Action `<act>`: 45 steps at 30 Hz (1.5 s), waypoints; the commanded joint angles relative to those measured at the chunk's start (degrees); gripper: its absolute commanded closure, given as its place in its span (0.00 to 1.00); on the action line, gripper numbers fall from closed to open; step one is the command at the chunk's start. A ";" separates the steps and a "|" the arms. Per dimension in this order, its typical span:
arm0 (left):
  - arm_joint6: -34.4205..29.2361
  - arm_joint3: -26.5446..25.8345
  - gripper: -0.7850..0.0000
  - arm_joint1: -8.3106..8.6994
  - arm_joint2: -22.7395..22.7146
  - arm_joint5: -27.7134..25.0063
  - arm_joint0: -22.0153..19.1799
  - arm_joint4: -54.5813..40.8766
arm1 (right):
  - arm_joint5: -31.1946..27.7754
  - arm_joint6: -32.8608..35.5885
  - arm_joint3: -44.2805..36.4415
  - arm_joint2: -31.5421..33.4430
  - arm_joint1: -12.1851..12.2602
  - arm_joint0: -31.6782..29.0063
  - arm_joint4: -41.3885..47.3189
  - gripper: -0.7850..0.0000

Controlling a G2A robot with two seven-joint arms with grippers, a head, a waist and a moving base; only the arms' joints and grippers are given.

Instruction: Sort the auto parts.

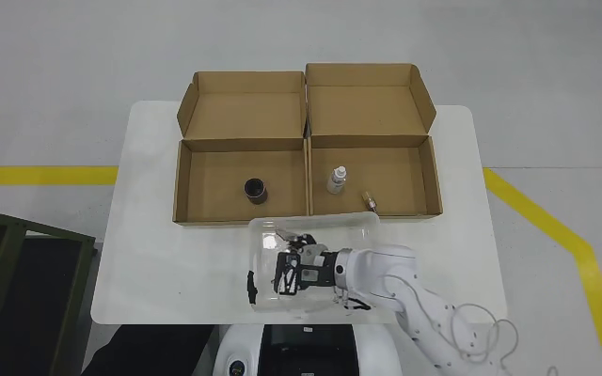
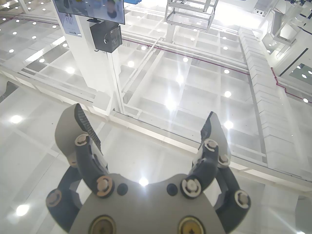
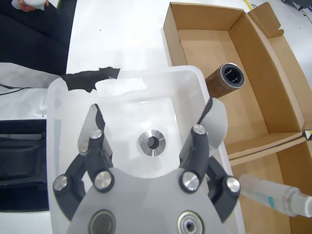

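Two cardboard boxes sit open side by side at the far part of the white counter (image 1: 150, 244), lids folded back and side walls touching.

- Left box (image 1: 212, 188): one dark cylinder (image 1: 255, 189) near the middle of the floor, apparently standing on end with the open bore up. The right wrist view shows the same cylinder (image 3: 225, 80) just past the bin's far wall.
- Right box (image 1: 404, 179): a small clear bottle (image 1: 337, 179) with a white cap, close to the shared wall. A small brass part (image 1: 369, 199) lies near it, apart from the bottle.
- Clear plastic bin (image 1: 310, 220): on the near part of the counter, just in front of the boxes and straddling the line where they meet. There is a strip of black tape (image 3: 85, 79) on one rim corner.
- Right gripper (image 3: 153, 105): inside the bin's outline, fingers spread wide and gripping nothing. In the top view, the right gripper (image 1: 280, 274) is over the bin's left half.
- Metal ring (image 3: 152, 143): silver, with a centre hole, flat on the bin floor. It is in line with the gap between the right fingers and touches neither of them.
- Left gripper (image 2: 144, 110): pointing up at the ceiling, fingers spread wide with nothing between them.
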 commanded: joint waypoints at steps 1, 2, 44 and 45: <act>0.00 0.00 0.00 0.00 0.00 0.00 0.00 0.00 | 0.06 -0.15 0.99 0.07 0.13 -0.17 -0.26 0.40; 0.00 0.00 0.00 0.00 0.00 0.00 0.00 0.00 | 0.06 -0.05 1.40 0.08 0.20 -0.20 -0.62 0.42; 0.00 0.00 0.00 0.00 0.00 0.00 0.00 0.00 | 2.95 -3.81 6.19 0.39 1.18 0.61 1.27 1.00; 0.00 0.00 0.00 0.00 0.00 0.00 0.00 0.00 | 2.75 -3.80 5.42 0.57 1.25 0.45 1.72 1.00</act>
